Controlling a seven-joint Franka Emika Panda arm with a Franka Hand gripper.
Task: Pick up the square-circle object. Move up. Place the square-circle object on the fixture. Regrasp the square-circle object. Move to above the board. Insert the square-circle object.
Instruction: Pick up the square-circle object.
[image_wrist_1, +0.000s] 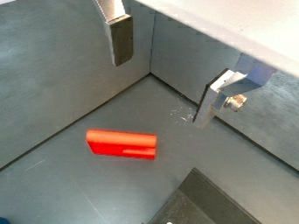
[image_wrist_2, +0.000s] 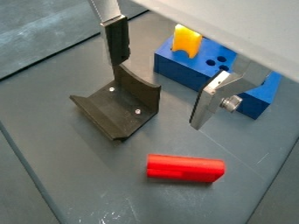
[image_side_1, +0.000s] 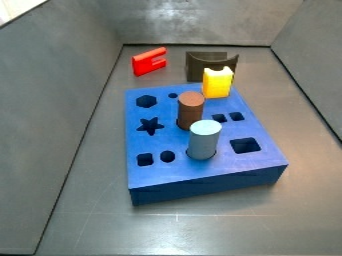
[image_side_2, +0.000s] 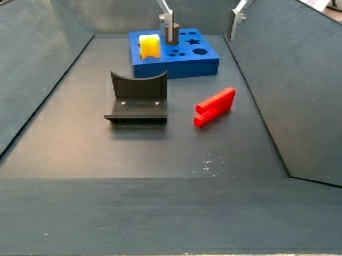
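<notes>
The square-circle object is a red block lying flat on the grey floor, seen in both wrist views (image_wrist_1: 121, 144) (image_wrist_2: 184, 167) and in both side views (image_side_1: 148, 61) (image_side_2: 214, 106). My gripper (image_wrist_1: 162, 92) (image_wrist_2: 159, 94) is open and empty, high above the floor and apart from the red block; it also shows at the far end in a side view (image_side_2: 201, 25). The dark fixture (image_wrist_2: 117, 109) (image_side_1: 206, 63) (image_side_2: 136, 100) stands beside the red block. The blue board (image_wrist_2: 187, 74) (image_side_1: 201, 175) (image_side_2: 187, 66) lies past the fixture.
A yellow piece (image_wrist_2: 187, 39) (image_side_1: 219, 82) (image_side_2: 151, 46), a brown cylinder (image_side_1: 190, 108) and a pale blue cylinder (image_side_1: 203, 140) stand in the board. Grey walls enclose the floor on all sides.
</notes>
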